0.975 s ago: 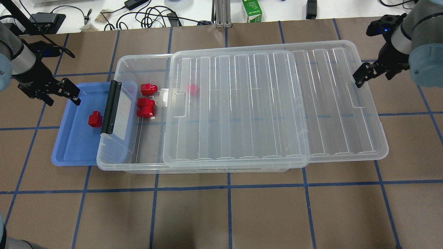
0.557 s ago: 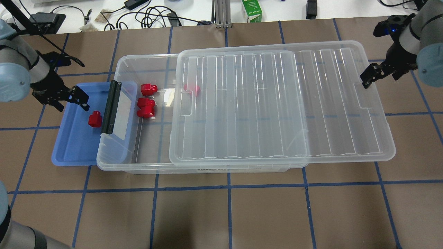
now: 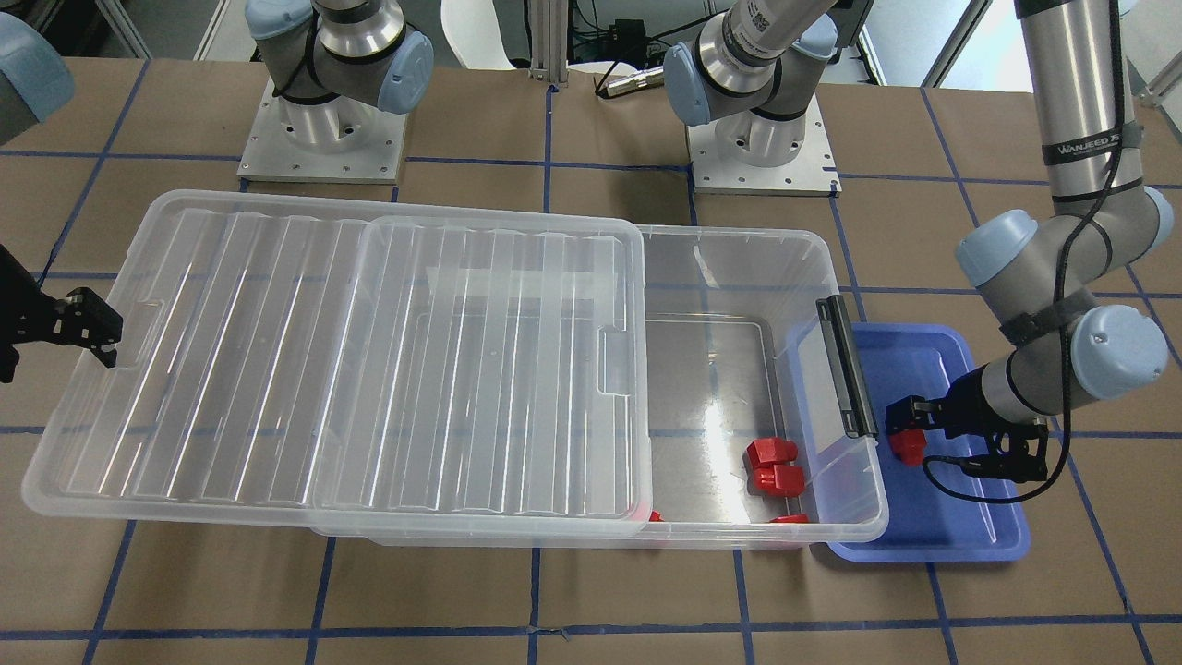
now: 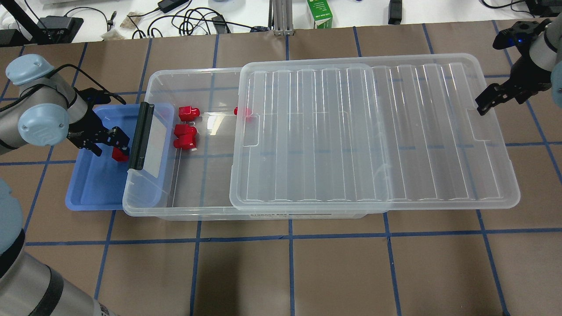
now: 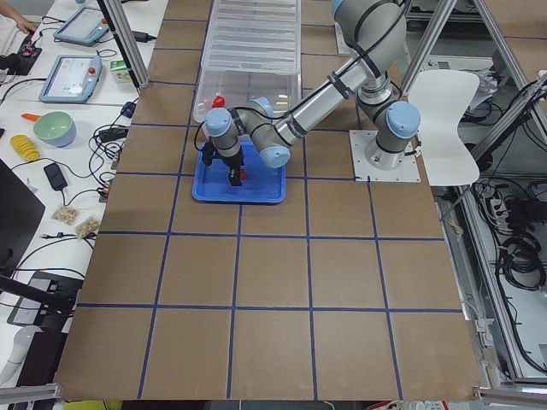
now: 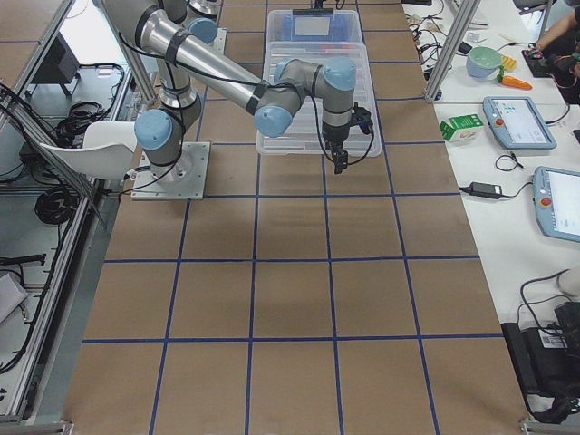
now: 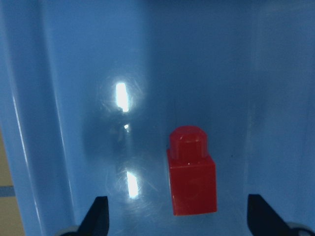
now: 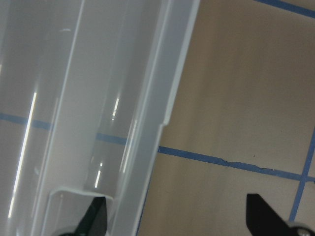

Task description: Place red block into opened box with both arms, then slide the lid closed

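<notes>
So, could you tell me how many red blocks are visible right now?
5. One red block lies in the blue tray by the left gripper; three sit in the open end of the box; one is partly under the lid. Others may be hidden.

red block (image 7: 191, 178), blue tray (image 4: 91, 189), clear ribbed lid (image 4: 417, 131), brown blue-gridded table (image 4: 333, 272)

Left end effector (image 4: 109, 145) and right end effector (image 4: 498, 98) flank the box (image 4: 175, 72), fingers spread.
The left points down, low, just past the box's handle end; the right, also pointing down, hangs over the lid's far edge.
</notes>
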`<state>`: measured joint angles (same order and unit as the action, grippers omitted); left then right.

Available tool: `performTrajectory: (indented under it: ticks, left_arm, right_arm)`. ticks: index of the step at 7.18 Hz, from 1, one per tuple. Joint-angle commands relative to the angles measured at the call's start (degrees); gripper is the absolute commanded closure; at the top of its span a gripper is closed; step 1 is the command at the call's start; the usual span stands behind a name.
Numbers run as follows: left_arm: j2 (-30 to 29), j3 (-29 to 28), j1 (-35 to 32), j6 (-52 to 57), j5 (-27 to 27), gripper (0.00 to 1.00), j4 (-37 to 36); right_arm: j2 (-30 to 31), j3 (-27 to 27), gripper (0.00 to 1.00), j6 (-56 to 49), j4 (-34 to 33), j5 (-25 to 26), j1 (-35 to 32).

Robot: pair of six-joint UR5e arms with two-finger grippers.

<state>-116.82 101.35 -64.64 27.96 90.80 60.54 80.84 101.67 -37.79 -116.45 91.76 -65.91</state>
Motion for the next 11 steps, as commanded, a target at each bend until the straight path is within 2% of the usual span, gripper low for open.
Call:
performTrajectory:
  ticks: [1,2,3,5,7,9,11]
  left_arm:
    - [-1.12,-0.10,-0.05,-0.01,0.08,0.81,-0.24]
    - [-1.22,-0.28,-0.05,-0.01,-0.18,1.00,-0.42]
    - [-0.69,-0.98,-0.13,0.08,-0.09,1.00,-0.51]
    - [1.76,-3.25,-1.36,0.17,0.34,1.00,0.36]
    - [5.53,-9.65,-1.71,0.17,2.27,1.00,8.41]
    - [9.49,-15.20,-2.85,0.17,2.02,1.00,17.13]
    - [13.79,-15.57,-7.50,-0.09,2.02,1.00,18.38]
  right_arm:
    - [0.19,-0.50,0.00,0.43,0.78,-0.44,-0.01]
    - [1.33,-1.90,0.00,3.66,4.88,-0.79,-0.10]
    - [2.64,-4.26,0.00,4.91,8.92,-2.62,-0.27]
    - [6.85,-10.67,0.00,11.82,21.64,-5.08,-0.88]
    - [10.38,-15.69,0.00,13.00,30.55,-4.40,-0.89]
    - [11.97,-14.93,0.00,14.49,31.37,-2.74,-1.15]
    - [11.45,-14.92,0.00,22.44,30.59,-2.73,-7.00]
